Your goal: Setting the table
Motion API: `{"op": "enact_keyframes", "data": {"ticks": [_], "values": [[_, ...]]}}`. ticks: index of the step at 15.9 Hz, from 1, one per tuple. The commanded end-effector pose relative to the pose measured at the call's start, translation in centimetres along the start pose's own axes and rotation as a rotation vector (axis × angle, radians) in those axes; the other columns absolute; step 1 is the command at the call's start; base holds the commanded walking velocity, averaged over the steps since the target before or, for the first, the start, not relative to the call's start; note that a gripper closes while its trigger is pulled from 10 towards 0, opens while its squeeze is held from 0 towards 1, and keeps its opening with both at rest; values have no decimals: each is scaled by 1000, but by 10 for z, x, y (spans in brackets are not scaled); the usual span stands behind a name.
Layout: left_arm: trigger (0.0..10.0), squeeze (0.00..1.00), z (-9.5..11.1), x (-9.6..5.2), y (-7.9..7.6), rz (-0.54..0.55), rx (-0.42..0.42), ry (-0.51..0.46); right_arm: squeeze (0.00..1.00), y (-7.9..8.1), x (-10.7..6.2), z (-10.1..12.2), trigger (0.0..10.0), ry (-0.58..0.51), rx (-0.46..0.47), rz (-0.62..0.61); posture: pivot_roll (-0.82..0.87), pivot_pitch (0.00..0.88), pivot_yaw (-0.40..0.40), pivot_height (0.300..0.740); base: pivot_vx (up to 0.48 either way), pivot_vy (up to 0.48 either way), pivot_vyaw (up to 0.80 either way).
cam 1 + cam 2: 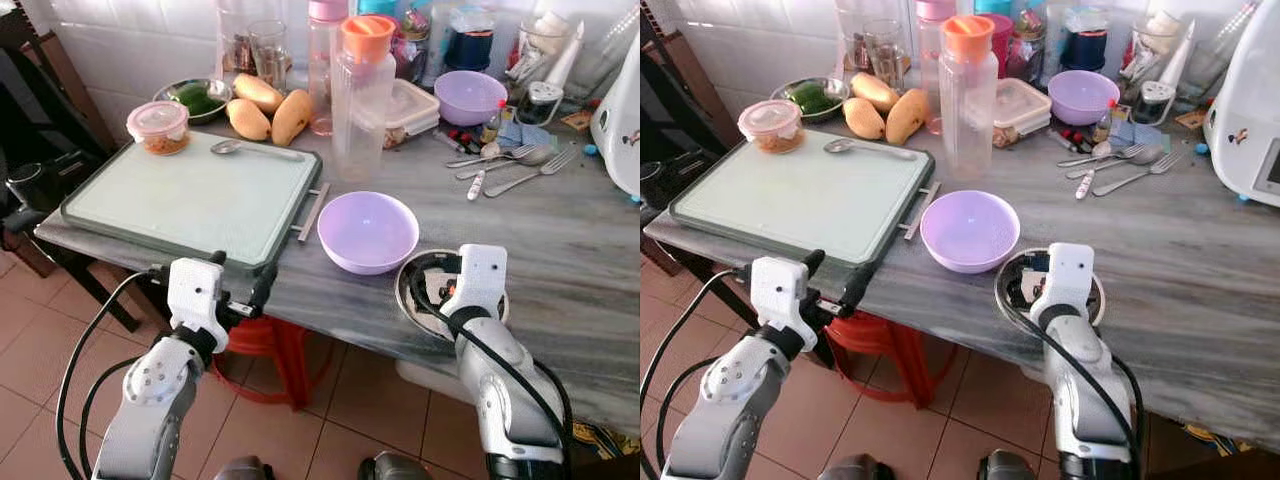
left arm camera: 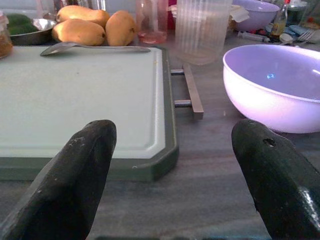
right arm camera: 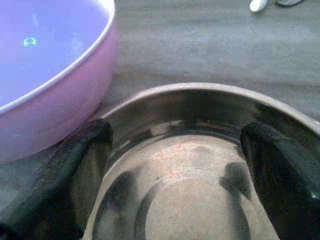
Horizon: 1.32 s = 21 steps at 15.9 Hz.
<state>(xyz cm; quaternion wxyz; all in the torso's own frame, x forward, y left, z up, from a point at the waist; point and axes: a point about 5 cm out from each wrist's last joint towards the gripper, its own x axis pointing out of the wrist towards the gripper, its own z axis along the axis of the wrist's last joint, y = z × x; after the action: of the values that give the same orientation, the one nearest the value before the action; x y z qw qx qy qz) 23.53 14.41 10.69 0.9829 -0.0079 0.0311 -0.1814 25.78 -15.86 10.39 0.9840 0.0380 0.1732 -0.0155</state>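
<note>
Right gripper [image 3: 175, 165]: fingers apart, over the steel bowl [image 1: 415, 300], lower middle.
Left gripper [image 2: 175, 170]: fingers apart, empty.
Steel bowl: looked hard, light, slippery; best held by its rim.

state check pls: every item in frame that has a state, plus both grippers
left gripper: open, at the table edge by the green tray
right gripper: open, fingers over the steel bowl
steel bowl: upright, empty
near purple bowl: upright, empty
far purple bowl: upright
green tray: flat, holds a spoon
spoon: lying flat
orange-lidded bottle: upright, capped
small round container: lidded
</note>
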Motion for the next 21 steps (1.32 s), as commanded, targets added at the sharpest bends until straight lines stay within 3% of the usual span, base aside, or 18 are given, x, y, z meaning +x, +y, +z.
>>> {"op": "enact_keyframes", "data": {"ticks": [1, 12, 16, 21], "values": [[10000, 0, 1, 2, 1, -1, 14, 3, 1000, 1, 1, 2, 10000, -7, 10, 7, 24, 9, 42, 740, 0, 0, 0], [10000, 0, 2, 3, 1, 6, 10, -5, 1000, 0, -1, 1, 10000, -18, -3, 17, 23, 2, 36, 740, 0, 0, 0], [10000, 0, 1, 3, 1, 16, 6, 0, 1000, -10, -19, 7, 10000, -100, -56, -35, 15, 0, 37, 740, 0, 0, 0], [10000, 0, 4, 7, -2, 27, 1, -13, 1000, -11, -24, 21, 10000, -220, -96, -53, 12, 0, 42, 740, 0, 0, 0]]}}
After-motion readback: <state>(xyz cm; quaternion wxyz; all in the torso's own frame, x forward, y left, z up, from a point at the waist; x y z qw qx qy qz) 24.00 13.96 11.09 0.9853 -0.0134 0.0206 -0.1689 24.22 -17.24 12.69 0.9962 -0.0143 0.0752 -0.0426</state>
